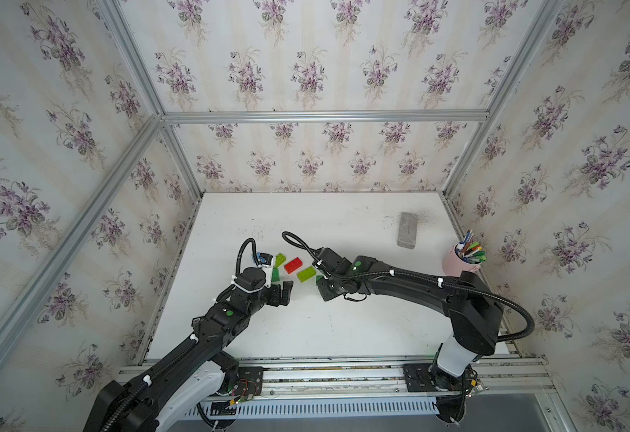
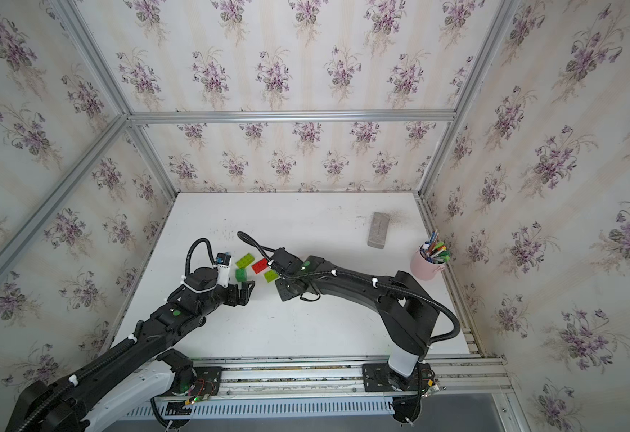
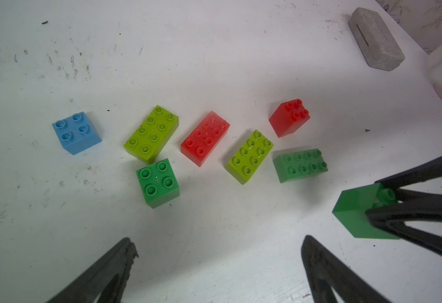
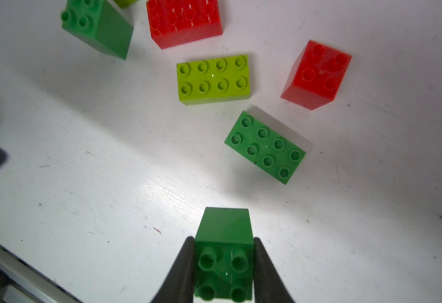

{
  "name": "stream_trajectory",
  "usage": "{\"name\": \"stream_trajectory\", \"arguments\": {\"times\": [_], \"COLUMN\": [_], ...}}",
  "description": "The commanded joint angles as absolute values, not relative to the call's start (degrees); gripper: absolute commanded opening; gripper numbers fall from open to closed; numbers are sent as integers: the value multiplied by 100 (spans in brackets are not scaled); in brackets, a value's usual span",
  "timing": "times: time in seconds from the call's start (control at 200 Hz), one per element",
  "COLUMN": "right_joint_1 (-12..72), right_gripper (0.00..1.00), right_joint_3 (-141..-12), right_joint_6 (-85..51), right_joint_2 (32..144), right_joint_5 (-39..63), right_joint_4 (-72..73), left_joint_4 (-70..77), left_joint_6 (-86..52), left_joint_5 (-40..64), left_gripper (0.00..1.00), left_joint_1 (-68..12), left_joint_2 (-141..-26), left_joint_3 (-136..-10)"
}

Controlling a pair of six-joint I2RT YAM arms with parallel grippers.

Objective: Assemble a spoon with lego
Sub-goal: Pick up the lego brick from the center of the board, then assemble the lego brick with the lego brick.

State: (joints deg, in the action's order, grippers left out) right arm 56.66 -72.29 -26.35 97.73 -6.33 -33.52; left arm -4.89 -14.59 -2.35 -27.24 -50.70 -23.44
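Note:
The lego lies as loose bricks on the white table [image 3: 214,52]; the spoon is out of view. A blue square brick [image 3: 77,133], a lime oblong [image 3: 151,133], a red oblong [image 3: 204,137], a second lime oblong [image 3: 250,156], a dark green oblong [image 3: 300,164], a red square [image 3: 289,118] and a green square [image 3: 157,182] sit studs up. My right gripper [image 4: 224,239] is shut on another dark green square brick [image 4: 225,225], with one finger on each side. My left gripper [image 3: 218,238] stands open over bare table, near side of the bricks.
A grey rectangular block [image 1: 407,230] lies at the back right. A pink cup of pens [image 1: 463,262] stands by the right wall. Papered walls close in three sides, and a metal rail [image 1: 324,374] runs along the front edge.

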Motion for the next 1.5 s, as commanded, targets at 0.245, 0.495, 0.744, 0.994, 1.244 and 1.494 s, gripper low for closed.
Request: {"name": "stream_trajectory", "arguments": {"times": [0.245,0.495,0.744,0.994,1.244,1.494], "right_joint_1": [5127,4949,4743,4620,4562,4553], "right_gripper": [27,27,27,27,27,27], "right_joint_3": [-8909,-9783,-10448,-10659,-10648,-10514], "right_joint_6": [-3476,-3172,-2725,-2661,-2740,-2843], "right_joint_2": [10511,11298,11883,12180,12295,12261], "right_joint_5": [-1064,-1088,-1092,-1023,-958,-994], "right_joint_4": [-4005,-4444,-4894,-5057,-5085,-5069], "left_joint_4": [-415,-317,-220,-202,-200,-202], "left_joint_6": [-1543,-1558,-1550,-1555,-1546,-1549], "left_joint_5": [-446,-572,-522,-538,-553,-554], "left_gripper": [99,99,99,99,99,99], "left_joint_1": [-2777,-2844,-2854,-2856,-2852,-2862], "left_joint_2": [-5068,-5059,-5177,-5201,-5203,-5234], "left_joint_3": [-2286,-2182,-2180,-2171,-2162,-2169]}}
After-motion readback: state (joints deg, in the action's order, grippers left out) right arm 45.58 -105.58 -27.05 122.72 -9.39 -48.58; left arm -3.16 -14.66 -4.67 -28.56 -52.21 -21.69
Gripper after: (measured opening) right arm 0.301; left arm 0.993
